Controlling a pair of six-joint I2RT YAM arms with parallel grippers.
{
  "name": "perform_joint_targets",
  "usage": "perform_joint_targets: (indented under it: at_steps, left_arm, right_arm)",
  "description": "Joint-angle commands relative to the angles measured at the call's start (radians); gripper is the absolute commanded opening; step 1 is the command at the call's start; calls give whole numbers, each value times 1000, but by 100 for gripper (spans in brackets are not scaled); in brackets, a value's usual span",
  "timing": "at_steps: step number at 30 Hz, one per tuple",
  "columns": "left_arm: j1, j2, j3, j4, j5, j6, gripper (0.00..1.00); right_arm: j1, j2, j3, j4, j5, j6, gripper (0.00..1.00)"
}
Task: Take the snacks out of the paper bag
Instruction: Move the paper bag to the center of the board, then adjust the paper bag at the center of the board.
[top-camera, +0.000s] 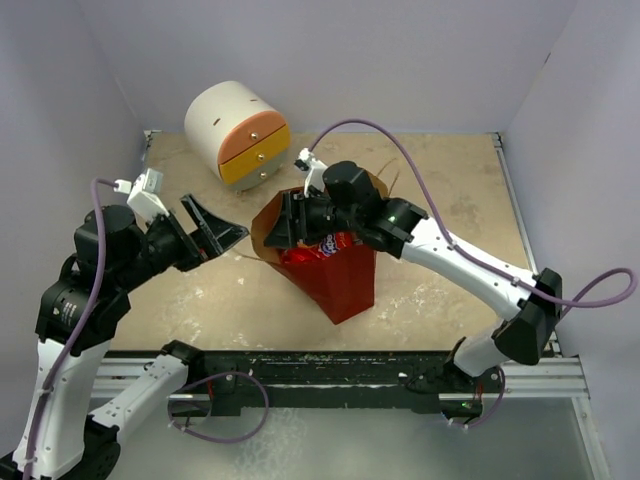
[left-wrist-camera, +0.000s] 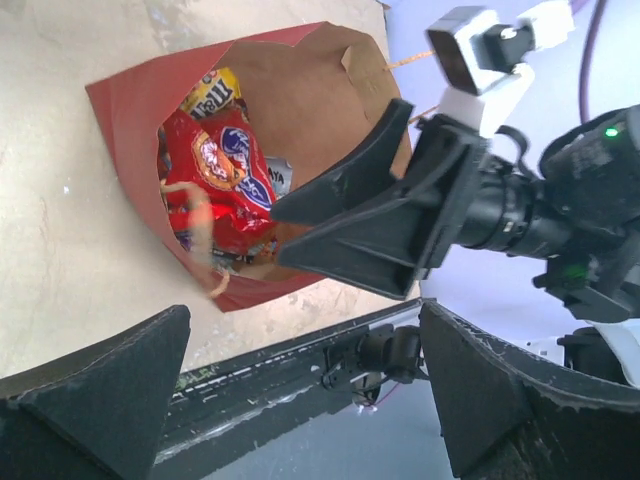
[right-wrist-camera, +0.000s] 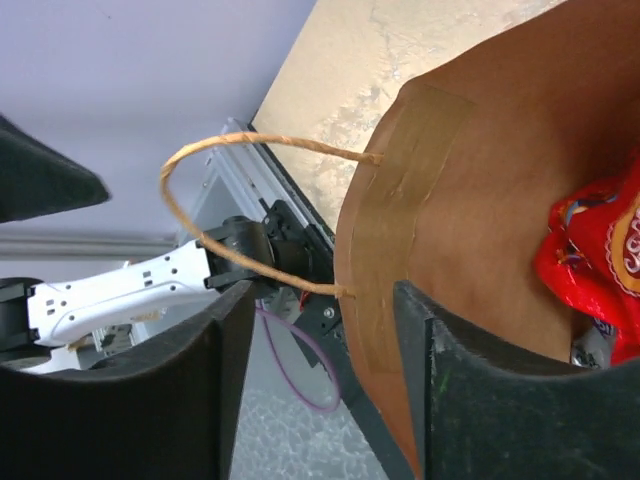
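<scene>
Mottled beige surface (top-camera: 450, 200) is seen beneath the right pincer (right-wrist-camera: 325, 295), which is held part-open over the mouth of the red paper bag (top-camera: 345, 285), nothing gripped; the left pincer (top-camera: 213, 230) is spread wide, empty. The rim is best steadied so the glossy, crinkly red snack bag (left-wrist-camera: 215, 175) and yellow packet (left-wrist-camera: 212, 93) inside can be lifted cleanly.

left gripper (top-camera: 222, 243): jaws wide apart | right gripper (top-camera: 282, 232): jaws parted, arm outstretched

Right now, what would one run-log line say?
left fingers: open, beside paper bag | right fingers: open over its mouth | snacks: inside
</scene>
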Motion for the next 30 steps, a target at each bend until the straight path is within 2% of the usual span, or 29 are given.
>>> perform_joint_targets:
  at_steps: [1,6,10,15,23,26,30]
  left_arm:
    - [7,-20,-37,47,49,-75,99]
    - [7,9,-53,30,52,-72,99]
    - [8,62,-55,-70,4,-85,99]
    - [8,115,-58,-182,-103,-140,99]
    - [8,148,-29,-189,-157,-164,99]
    - [8,155,35,-226,-209,-118,99]
    - [8,133,83,-262,-286,-56,99]
  right_arm:
    - [-5,-113,86,-141,9,-52,73]
    - [-7,-197,120,-328,107,-145,100]
    - [-8,-247,127,-411,297,-119,100]
    - [-8,-332,103,-374,501,-102,99]
    - [-13,-341,194,-505,900,-131,100]
    - [-39,-307,246,-558,986,-170,100]
    - [-135,-238,298,-599,981,-200,99]
